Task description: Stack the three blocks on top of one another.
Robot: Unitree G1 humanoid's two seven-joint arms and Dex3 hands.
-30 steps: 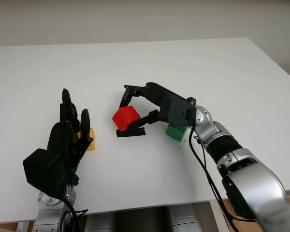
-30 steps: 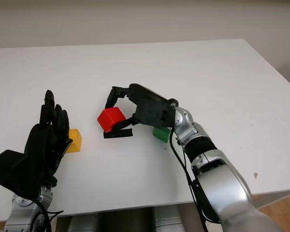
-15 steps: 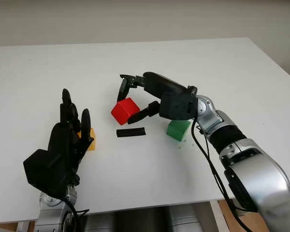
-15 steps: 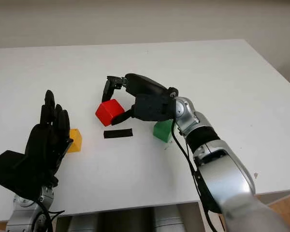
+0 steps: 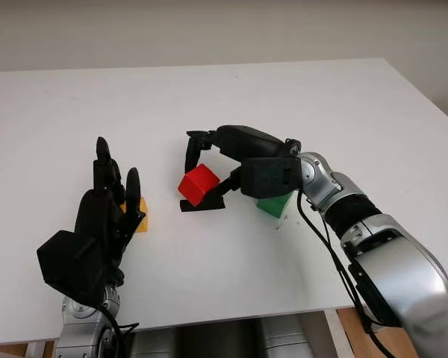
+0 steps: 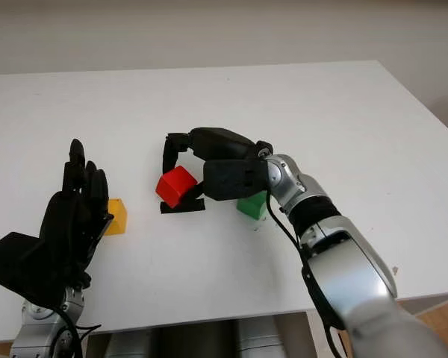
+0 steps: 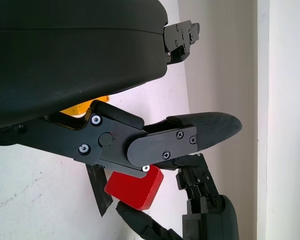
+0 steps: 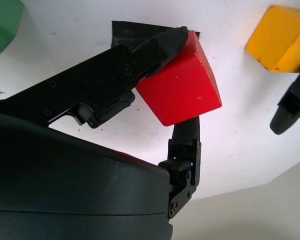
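Nearest, the left hand [image 5: 97, 224] was open at the table's [image 5: 343, 104] front-left, just in front of the yellow block [image 5: 140, 215]. Further in, the right hand [image 5: 210, 169] had its fingers clamped on the tilted red block [image 5: 198, 183], held above a black strip [image 5: 202, 204], the green block [image 5: 275, 205] just right of it. Judgement: level the red block and centre it over the chosen base before letting go.
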